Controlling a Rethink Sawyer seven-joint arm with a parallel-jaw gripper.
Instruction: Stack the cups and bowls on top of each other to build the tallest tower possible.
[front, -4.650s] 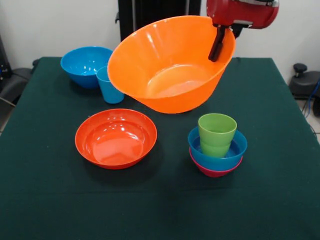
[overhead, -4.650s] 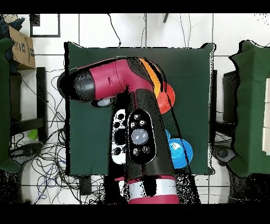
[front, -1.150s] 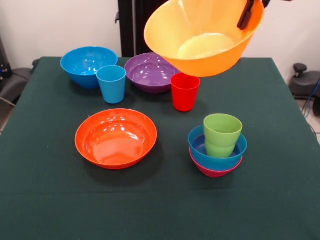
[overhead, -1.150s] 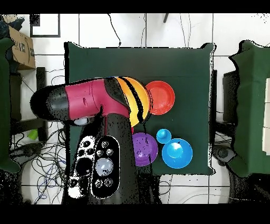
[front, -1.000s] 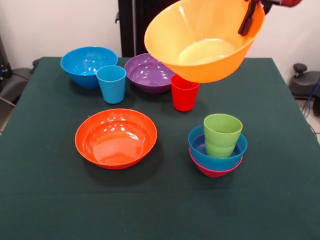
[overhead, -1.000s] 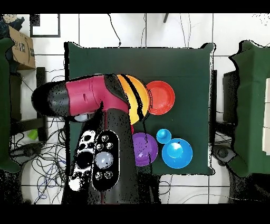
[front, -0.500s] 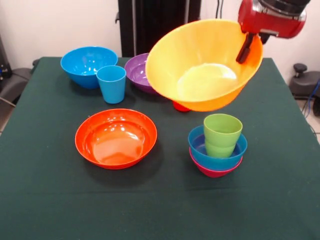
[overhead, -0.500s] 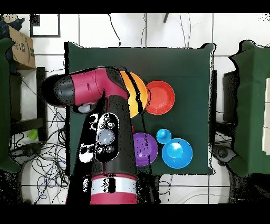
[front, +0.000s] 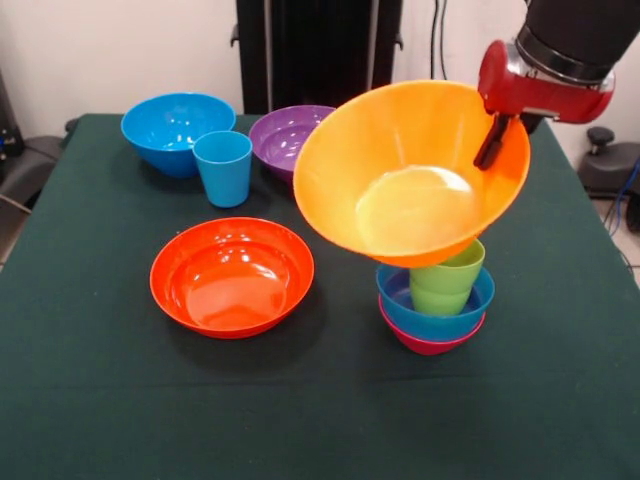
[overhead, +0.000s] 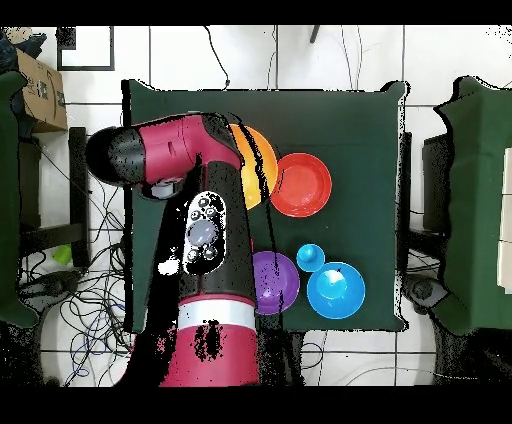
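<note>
Gripping the right rim of the big yellow-orange bowl, the claw hangs below the red arm that comes in at the upper right of the front view, one dark finger showing inside the bowl's wall; the bowl is held off the bench, tilted so its mouth faces the camera, its lower edge right over the lime green cup and covering the cup's rim, though whether the two touch cannot be told; the green cup stands in the small blue bowl, which sits in the small magenta bowl, the three forming the tower on the right half of the green cloth; the red-orange bowl rests upright to the left of that pile, well apart from it; farther back stand the light blue cup, just in front of the large blue bowl, and the purple bowl, partly hidden behind the lifted bowl; in the overhead view the arm covers most of the held bowl, leaving an orange crescent beside the red-orange bowl, with the purple bowl, light blue cup and large blue bowl nearer the robot's base.
</note>
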